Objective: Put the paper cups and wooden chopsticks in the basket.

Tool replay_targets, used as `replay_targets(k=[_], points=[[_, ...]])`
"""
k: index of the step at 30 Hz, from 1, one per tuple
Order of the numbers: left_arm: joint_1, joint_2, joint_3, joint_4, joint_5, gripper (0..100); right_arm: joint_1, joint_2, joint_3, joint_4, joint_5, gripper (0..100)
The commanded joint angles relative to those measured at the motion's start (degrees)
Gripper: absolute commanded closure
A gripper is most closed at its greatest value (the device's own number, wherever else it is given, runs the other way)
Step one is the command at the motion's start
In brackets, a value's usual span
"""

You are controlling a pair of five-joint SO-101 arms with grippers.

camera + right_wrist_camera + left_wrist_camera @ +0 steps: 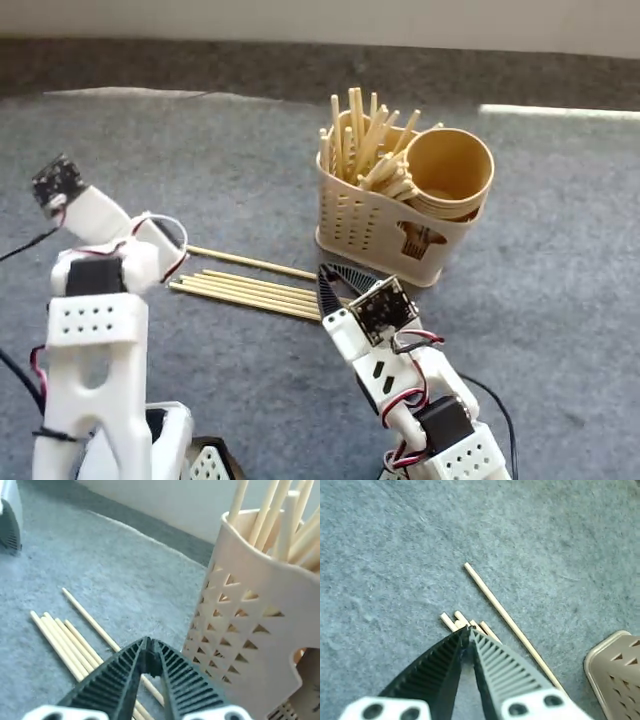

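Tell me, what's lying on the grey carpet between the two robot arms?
A bundle of loose wooden chopsticks, with one more chopstick lying slightly apart beside it, as the high view shows.

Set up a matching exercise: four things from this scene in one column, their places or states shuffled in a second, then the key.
Things
1. paper cups
2. loose chopsticks
3. basket
4. right claw

Places or states
A. shut, beside the basket's wall
B. lying flat on the grey surface
C. stacked inside the basket
D. standing upright, with chopsticks sticking out of the top

Pairs: 1-C, 2-B, 3-D, 4-A
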Motion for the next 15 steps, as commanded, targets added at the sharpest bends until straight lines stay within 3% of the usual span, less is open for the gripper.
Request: replay_targets(k=[1, 9, 15], points=[[-3.0, -6.1, 5.1, -4.5, -2.5, 97, 0.1, 0.3, 0.7, 2.0, 0.6, 98.8], [-7.1, -15.1, 20.3, -11.6, -3.7, 97, 0.4, 0.3, -7.6, 13.0, 0.6, 98.8], [-7.1, -21.4, 28.1, -12.3, -6.2, 97, 0.4, 0.4, -12.5, 19.8, 2.5, 98.8]])
